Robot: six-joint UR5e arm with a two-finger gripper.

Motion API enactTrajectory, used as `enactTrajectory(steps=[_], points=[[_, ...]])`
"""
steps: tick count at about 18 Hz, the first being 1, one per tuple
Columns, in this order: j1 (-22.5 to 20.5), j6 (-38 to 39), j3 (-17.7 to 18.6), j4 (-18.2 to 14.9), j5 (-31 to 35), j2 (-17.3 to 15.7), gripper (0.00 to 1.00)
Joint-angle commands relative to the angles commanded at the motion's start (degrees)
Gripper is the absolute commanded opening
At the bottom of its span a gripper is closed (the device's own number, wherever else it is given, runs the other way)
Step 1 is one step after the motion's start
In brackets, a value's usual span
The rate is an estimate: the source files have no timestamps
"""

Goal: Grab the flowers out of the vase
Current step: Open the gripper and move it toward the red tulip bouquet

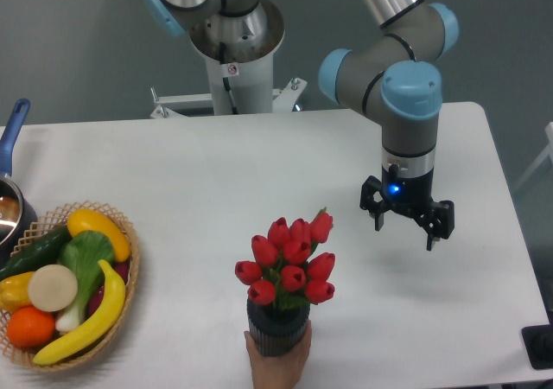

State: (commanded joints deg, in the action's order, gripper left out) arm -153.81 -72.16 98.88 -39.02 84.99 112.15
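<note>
Camera view, fixed and looking down on the bench (259,173): the flowers (288,264) stand in the vase (276,330) at the near edge, just left of centre, with a hand (278,363) steadying the vase from below. The claw (406,225) hangs over bare bench to the right of the bunch and a little farther back, its fingers apart and holding nothing. So the bunch lies to the left of the claw in this view and nearer the front. The stems seem to run roughly upright out of the vase mouth, though from this angle the buds hide them, so the tilt is hard to judge. A move left in this view and toward the near edge would bring the fingers beside the tulip heads.
</note>
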Motion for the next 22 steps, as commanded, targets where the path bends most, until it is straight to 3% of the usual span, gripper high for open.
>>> enactTrajectory(steps=[5, 9, 15, 19, 22], points=[[0.0, 1.2, 0.0, 0.2, -0.2, 0.0, 1.0], [0.4, 6.9, -0.1, 0.5, -1.0, 0.4, 1.0], [0.0, 7.4, -0.1, 0.9, -11.9, 0.8, 1.0], [0.3, 7.7, 0.2, 0.9, -14.7, 1.0, 1.0], [0.3, 7.7, 0.2, 1.0, -20.4, 0.9, 1.0]])
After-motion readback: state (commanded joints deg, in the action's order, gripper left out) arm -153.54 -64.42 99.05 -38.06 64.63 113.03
